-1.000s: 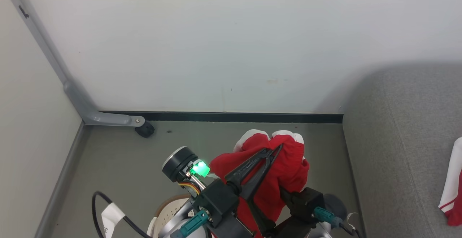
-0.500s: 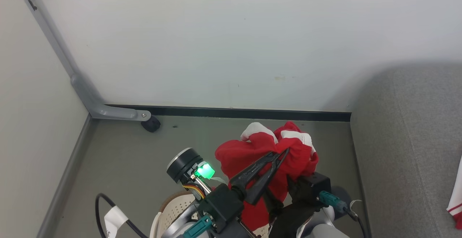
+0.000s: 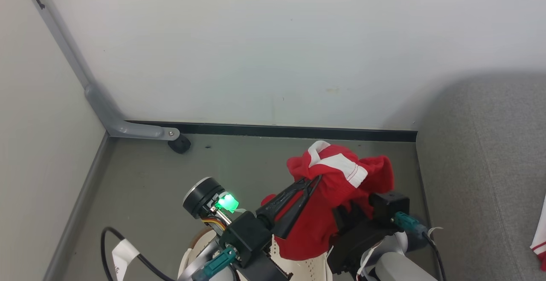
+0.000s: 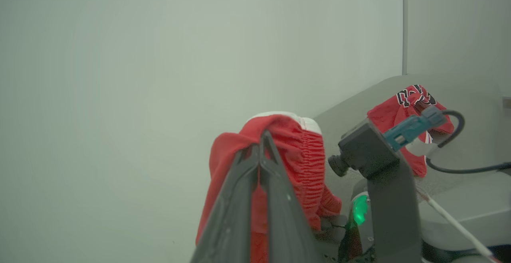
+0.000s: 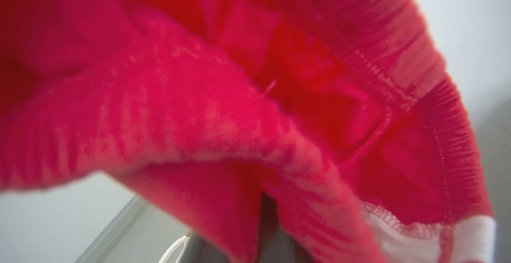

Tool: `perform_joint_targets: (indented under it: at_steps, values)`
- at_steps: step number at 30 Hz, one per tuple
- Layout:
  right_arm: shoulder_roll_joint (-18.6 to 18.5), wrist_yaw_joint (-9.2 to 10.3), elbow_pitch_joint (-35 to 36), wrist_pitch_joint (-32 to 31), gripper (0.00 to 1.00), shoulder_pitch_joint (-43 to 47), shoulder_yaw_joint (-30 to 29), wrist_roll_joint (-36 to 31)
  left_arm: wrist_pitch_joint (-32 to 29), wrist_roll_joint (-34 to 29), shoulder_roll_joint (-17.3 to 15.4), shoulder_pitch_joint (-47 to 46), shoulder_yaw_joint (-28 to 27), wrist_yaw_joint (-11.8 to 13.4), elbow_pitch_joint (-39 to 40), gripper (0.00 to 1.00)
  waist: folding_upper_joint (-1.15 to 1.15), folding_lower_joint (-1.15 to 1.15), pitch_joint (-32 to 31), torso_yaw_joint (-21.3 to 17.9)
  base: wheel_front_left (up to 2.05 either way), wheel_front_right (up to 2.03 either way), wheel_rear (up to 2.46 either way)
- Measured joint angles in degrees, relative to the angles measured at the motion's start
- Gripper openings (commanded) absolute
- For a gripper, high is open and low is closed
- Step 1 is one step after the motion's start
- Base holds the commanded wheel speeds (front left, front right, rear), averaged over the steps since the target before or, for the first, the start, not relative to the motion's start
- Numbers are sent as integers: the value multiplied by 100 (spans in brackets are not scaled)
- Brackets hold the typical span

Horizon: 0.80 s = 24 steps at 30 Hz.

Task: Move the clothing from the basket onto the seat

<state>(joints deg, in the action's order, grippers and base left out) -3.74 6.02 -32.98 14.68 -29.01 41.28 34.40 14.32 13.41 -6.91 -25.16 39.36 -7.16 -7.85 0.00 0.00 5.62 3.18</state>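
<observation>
Soft, light and limp, the clothing (image 3: 341,174) hangs bunched above the basket (image 3: 311,268), left of the seat (image 3: 482,166). The left gripper (image 3: 315,180) has its fingers pinched shut on a fold; the right gripper (image 3: 347,212) is closed, buried in fabric. Its gathered waistband looks the surest hold.

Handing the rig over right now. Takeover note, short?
Left gripper: shut on the red garment, which is lifted above the basket.
Right gripper: shut, fingers buried under the same garment; its hold can't be confirmed.
Done: one lettered garment lies on the seat.
Left: carry the lifted garment to the robot's right, onto the seat, and release. The basket's inside is mostly hidden, so check it for more.
</observation>
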Motion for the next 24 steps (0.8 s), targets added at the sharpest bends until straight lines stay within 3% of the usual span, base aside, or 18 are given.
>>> perform_joint_targets:
  at_steps: [2, 4, 5, 6, 24]
  values:
    - [-1, 10, -1, 0, 0, 1, -141, 0, 0, 30, -11, 20, -51, 2, -51, 4, 0, 0, 1, -7, 0, 0, 0]
    - [-2, 11, 1, 0, 0, 3, -260, -4, 0, 58, -10, 66, -100, 9, -87, 55, 0, 0, 1, -16, 0, 0, 0]
    - [-2, 11, 16, 0, 0, 8, -312, -8, 0, 62, -8, 91, -127, 12, -110, 93, 0, 0, 0, -21, 0, 0, 0]
    - [-2, 12, 46, 0, 0, 16, -363, -27, 0, 70, -7, 105, -151, 18, -141, 100, 0, 0, -1, -26, 0, 0, 0]
    - [-172, 62, 470, 0, 0, 242, -1133, -816, 16, 169, -193, 359, -544, 226, -1132, 100, -1, 0, 46, -130, 0, 0, 0]
